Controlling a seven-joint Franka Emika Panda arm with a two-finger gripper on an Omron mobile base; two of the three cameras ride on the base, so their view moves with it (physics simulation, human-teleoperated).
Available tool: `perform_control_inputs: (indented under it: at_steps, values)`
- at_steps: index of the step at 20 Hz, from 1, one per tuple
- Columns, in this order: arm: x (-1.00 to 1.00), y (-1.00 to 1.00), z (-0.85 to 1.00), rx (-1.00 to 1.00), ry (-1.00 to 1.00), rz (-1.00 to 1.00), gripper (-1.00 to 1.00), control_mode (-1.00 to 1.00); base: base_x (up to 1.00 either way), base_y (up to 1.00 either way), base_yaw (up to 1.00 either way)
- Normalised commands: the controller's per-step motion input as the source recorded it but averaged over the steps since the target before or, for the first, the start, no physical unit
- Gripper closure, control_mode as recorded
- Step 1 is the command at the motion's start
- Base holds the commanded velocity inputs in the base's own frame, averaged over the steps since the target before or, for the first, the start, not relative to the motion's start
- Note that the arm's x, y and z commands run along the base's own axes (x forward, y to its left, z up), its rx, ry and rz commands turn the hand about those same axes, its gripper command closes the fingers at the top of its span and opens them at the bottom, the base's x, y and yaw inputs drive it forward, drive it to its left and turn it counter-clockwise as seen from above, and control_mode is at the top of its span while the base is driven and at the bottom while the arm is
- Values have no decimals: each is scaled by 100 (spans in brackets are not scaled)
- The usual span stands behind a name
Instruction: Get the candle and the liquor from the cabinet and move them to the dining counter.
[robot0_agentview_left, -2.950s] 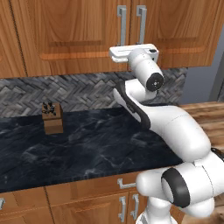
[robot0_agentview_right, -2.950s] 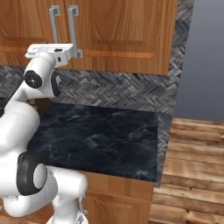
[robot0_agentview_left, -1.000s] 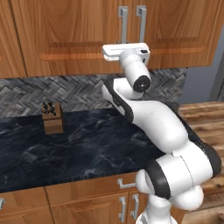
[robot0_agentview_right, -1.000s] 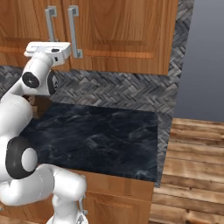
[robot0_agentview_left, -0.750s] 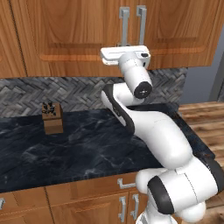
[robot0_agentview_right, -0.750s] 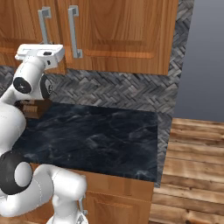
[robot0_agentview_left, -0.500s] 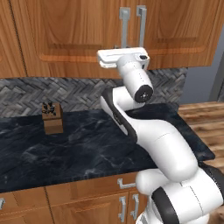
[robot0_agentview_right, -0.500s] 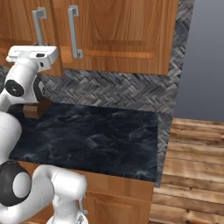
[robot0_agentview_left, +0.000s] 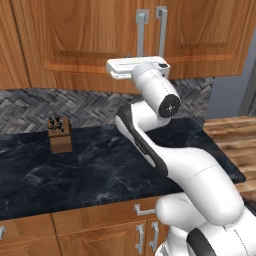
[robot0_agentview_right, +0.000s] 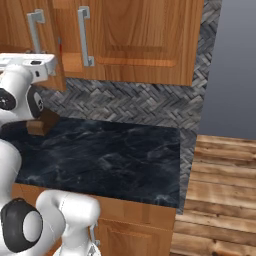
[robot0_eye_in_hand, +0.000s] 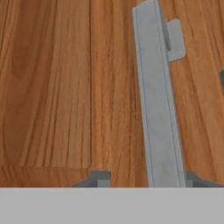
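Two cabinet (robot0_agentview_left: 75, 45) doors, warm brown raised-panel wood, above worktop (robot0_agentview_left: 100, 170); two silver bar handles (robot0_agentview_left: 161, 30). One hand (robot0_eye_in_hand: 144, 181), fingers spread astride one handle, not pinching.

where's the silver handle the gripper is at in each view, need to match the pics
Left base view: handle, top centre, left bar of the pair, above the gripper.
Right base view: top left, left bar, on the door swung slightly out.
Hand view: the long grey bar, right of centre, running between the fingertips.
Shared landmark: the brown cabinet door panel behind the bar.
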Motion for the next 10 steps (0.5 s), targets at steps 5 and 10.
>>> perform_control_inputs:
  at_steps: [5, 10]
  values:
    - [-46, 95, 6, 0, 17, 6, 100, -100, 0, 0, 0]
    - [-43, 100, 3, -1, 16, 5, 100, -100, 0, 0, 0]
